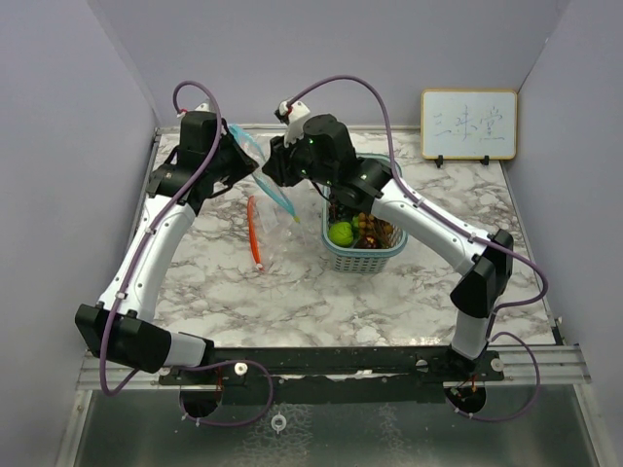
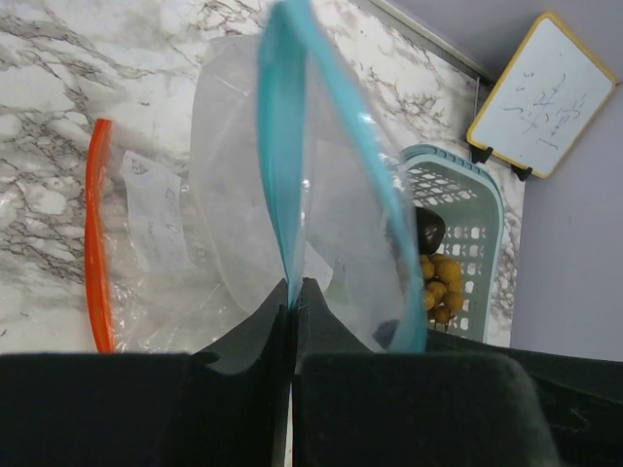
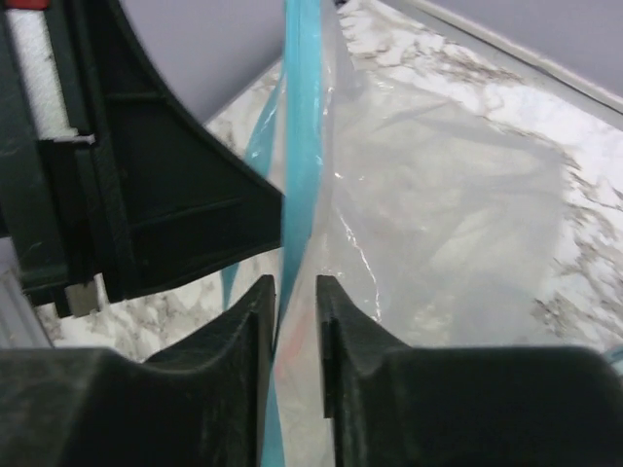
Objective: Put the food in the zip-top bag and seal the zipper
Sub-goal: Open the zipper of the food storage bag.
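Observation:
A clear zip-top bag [image 1: 275, 199] with a teal zipper strip [image 1: 255, 165] hangs in the air between my two grippers at the back middle. My left gripper [image 1: 237, 163] is shut on the teal strip [image 2: 282, 146], pinching one edge of the bag's mouth [image 2: 292, 282]. My right gripper [image 1: 274, 167] stands at the other side, jaws slightly apart with the teal strip [image 3: 302, 117] and clear film between them [image 3: 297, 282]. The food lies in a teal mesh basket [image 1: 343, 259]: a green round fruit [image 1: 340, 233], a tan-brown berry cluster [image 2: 438, 282], a dark piece [image 2: 428, 229].
A second clear bag with an orange zipper [image 1: 255, 232] lies flat on the marble table under the held bag; it also shows in the left wrist view [image 2: 94, 233]. A small whiteboard [image 1: 468, 124] stands at the back right. Purple walls enclose the table.

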Controlling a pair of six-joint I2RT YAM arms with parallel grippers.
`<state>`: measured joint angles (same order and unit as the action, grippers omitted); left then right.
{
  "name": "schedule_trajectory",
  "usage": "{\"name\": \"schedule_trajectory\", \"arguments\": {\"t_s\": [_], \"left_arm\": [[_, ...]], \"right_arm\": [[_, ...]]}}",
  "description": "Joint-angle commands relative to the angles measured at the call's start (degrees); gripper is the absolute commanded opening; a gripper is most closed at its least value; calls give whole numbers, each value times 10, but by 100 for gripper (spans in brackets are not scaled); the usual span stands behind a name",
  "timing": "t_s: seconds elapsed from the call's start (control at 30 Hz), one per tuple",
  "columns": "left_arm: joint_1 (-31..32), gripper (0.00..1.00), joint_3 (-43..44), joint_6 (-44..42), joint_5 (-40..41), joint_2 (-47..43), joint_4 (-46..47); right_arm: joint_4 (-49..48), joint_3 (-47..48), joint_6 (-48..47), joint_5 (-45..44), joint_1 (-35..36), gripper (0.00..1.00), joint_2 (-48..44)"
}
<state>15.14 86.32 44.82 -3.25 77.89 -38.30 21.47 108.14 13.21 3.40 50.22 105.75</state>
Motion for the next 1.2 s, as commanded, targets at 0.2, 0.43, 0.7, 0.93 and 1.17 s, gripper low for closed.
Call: {"name": "schedule_trajectory", "arguments": {"t_s": [0.2, 0.43, 0.7, 0.93, 1.17], "left_arm": [[2, 0, -28, -22, -38, -55, 11], [2, 0, -54, -2, -94, -67, 80], [2, 0, -82, 0, -124, -78, 123], [2, 0, -23, -96, -24, -72, 8], [1, 0, 83, -157, 389, -13, -199]], "right_arm": [[8, -24, -38, -254, 4, 4, -11], [-1, -16, -40, -190, 4, 14, 3], [-15, -4, -38, -124, 4, 26, 15], [-16, -15, -91, -347, -6, 2, -7], [-34, -2, -145, -481, -54, 2, -23]]}}
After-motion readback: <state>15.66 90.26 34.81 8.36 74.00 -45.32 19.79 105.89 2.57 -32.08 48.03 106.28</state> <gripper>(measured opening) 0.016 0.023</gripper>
